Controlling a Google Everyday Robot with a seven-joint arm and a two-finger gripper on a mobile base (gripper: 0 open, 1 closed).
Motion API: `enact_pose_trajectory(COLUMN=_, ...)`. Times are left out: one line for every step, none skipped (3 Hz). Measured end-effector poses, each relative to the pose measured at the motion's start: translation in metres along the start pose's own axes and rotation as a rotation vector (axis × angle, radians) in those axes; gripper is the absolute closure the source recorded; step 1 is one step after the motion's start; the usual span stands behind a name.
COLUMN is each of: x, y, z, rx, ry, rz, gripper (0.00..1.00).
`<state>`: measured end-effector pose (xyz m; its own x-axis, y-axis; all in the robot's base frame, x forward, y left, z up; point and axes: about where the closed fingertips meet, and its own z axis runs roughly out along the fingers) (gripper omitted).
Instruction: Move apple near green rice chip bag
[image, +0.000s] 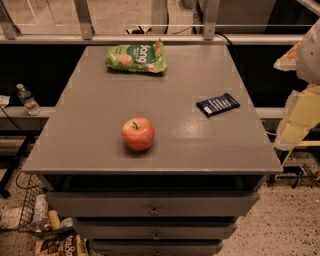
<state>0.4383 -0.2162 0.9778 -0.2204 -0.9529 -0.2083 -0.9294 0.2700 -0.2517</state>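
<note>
The red-orange apple with a short dark stem stands upright on the grey table top, near its front edge and a little left of the middle. The green rice chip bag, crinkled with white lettering, lies at the far edge of the table, well behind the apple. My gripper shows as a pale yellowish-white shape at the right edge of the camera view, beyond the table's right side. It is far from both the apple and the bag and holds nothing that I can see.
A small flat dark-blue wrapper lies on the right part of the table. Drawers sit below the front edge. A water bottle stands on a ledge at the left. A rail runs behind the table. Clutter lies on the floor at the lower left.
</note>
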Motion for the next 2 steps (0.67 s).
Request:
enact_pose_trajectory(x=0.000, y=0.000, z=0.000, rx=0.000, ry=-0.001, rz=0.000, gripper=0.00)
enact_pose_trajectory(x=-0.023, y=-0.005, z=0.016, rx=-0.017, ry=-0.079, rz=-0.006, gripper=0.00)
